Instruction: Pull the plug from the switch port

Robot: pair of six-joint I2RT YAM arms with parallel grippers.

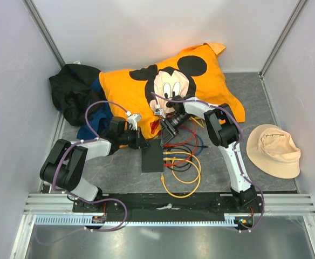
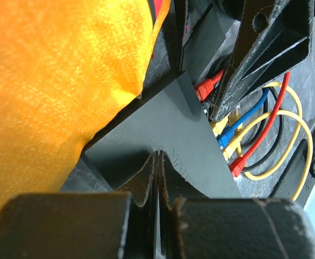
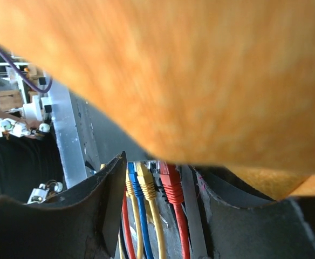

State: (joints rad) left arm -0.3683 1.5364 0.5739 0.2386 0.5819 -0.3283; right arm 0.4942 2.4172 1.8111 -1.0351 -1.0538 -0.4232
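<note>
While the left gripper (image 2: 157, 162), clenched, is resting on the switch (image 1: 152, 157) at the top view's centre, the right gripper (image 3: 160, 216), jaws parted, is straddling the plugs (image 3: 145, 186); next it is needing to clamp one, likely the red plug (image 3: 171, 183), and pull straight out

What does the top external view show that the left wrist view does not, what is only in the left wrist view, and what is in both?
Only top external: the black heap of cloth and the mouse face on the orange cushion. Only left wrist: that the left claw is shut, tips at the switch, and single plugs, such as a red plug and a blue plug. Both: the switch, the cushion, the coloured cables and the right claw.
</note>
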